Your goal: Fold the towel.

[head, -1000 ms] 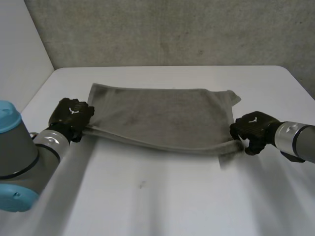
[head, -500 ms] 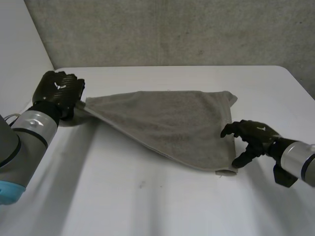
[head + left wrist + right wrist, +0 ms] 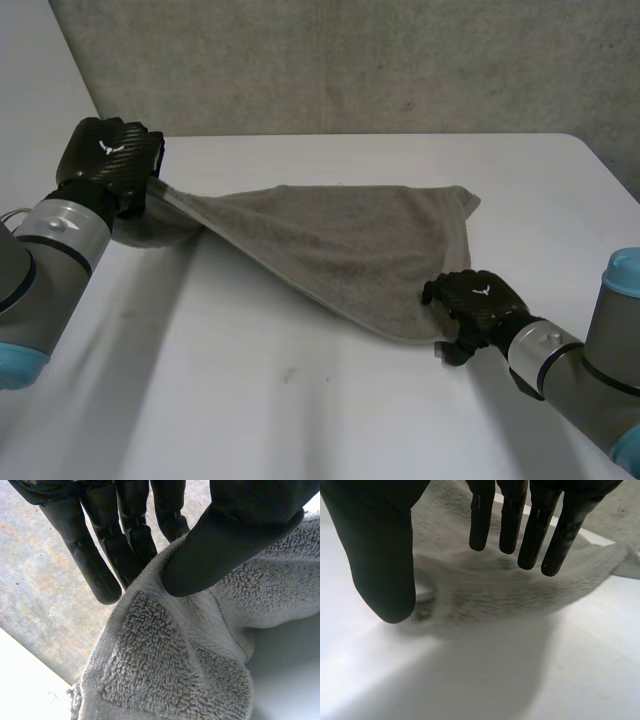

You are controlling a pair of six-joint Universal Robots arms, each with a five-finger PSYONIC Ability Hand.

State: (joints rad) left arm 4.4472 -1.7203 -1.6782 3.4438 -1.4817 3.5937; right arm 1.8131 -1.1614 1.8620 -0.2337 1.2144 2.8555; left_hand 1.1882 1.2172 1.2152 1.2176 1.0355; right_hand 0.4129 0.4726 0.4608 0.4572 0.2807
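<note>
Towel look: the towel [image 3: 340,250] is grey terry with coarse loops and a flat woven band along the hem. From the head view it is pulled into a rough triangle.
Towel place: it sits mid-worktop [image 3: 300,420]. Its broad end lies flat toward 3 o'clock and its narrow end is drawn up toward 10 o'clock. The near edge runs on a slant from 10 o'clock down to 5 o'clock.
Far corner: at 2 o'clock the corner rests on the worktop, slightly rumpled.
Left robot hand [image 3: 108,165]: at the towel's 10 o'clock corner. The thumb clamps the hem against the fingers, and the cloth bunches and hangs below the pinch.
Right robot hand [image 3: 472,303]: at the towel's 5 o'clock corner, low over the worktop. The fingers are straight, the thumb is spread wide, and nothing is held. The towel's edge lies just past the fingertips.
Backdrop: a grey wall [image 3: 350,60] stands at 12 o'clock.
</note>
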